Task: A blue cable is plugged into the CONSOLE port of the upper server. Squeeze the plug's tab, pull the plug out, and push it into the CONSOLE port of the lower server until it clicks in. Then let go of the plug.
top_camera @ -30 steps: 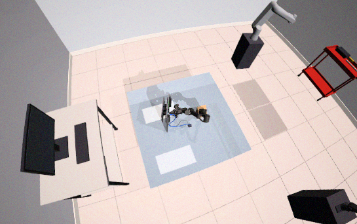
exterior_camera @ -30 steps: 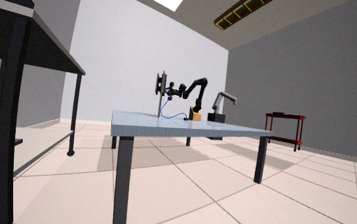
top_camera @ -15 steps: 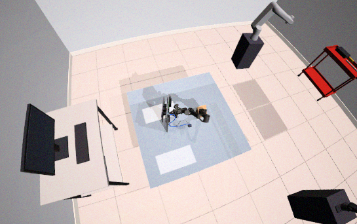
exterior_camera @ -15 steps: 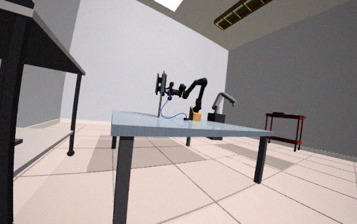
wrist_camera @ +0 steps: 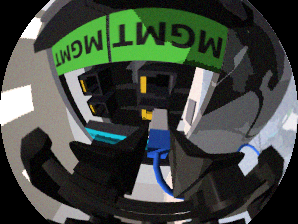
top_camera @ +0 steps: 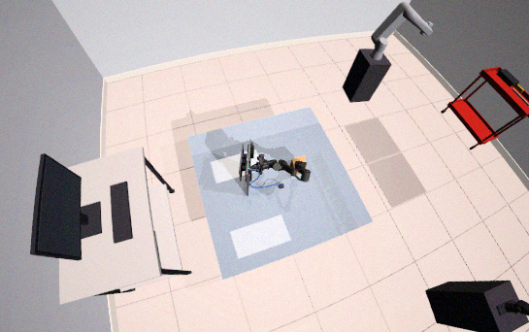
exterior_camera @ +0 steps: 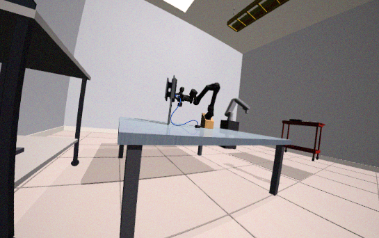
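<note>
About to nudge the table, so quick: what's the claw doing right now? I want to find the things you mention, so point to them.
Claw (wrist_camera: pixel 157 127): closed on the blue plug (wrist_camera: pixel 159 140).

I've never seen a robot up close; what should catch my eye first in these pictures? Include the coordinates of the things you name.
Probably the bright green strip (wrist_camera: pixel 167 37) reading MGMT upside down across the top of the wrist view, above a row of dark sockets. Below it, the black gripper (wrist_camera: pixel 157 127) is shut on a plug (wrist_camera: pixel 159 139) with a blue cable. From above, a red cart (top_camera: pixel 471 122) stands out by the wall at the right.
</note>
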### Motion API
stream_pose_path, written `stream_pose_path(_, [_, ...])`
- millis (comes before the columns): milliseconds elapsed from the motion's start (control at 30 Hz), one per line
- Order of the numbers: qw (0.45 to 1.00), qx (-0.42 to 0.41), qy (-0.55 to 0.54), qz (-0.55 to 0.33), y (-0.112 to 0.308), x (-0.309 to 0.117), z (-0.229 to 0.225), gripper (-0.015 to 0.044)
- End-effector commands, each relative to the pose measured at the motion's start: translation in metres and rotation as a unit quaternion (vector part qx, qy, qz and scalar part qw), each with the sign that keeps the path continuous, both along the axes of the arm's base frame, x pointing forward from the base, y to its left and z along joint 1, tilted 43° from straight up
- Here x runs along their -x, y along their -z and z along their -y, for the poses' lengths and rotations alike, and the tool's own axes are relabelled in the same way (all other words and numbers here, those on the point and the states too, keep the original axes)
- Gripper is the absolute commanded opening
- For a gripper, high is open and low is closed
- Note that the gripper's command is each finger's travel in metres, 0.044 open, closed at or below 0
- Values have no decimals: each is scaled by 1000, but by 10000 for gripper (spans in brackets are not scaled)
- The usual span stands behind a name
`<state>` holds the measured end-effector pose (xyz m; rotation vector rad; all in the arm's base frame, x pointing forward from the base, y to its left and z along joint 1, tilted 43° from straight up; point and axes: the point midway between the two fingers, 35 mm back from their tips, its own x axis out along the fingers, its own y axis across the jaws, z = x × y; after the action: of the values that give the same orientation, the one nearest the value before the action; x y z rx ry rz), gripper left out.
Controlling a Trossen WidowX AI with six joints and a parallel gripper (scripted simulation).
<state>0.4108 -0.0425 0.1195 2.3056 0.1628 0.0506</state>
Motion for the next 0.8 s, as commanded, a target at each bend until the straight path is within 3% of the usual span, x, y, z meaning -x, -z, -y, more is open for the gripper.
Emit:
stream_pose_path(0, [1000, -1, 4, 4, -2, -2, 2, 0])
stream_pose_path(767, [1000, -1, 4, 4, -1, -5, 2, 0])
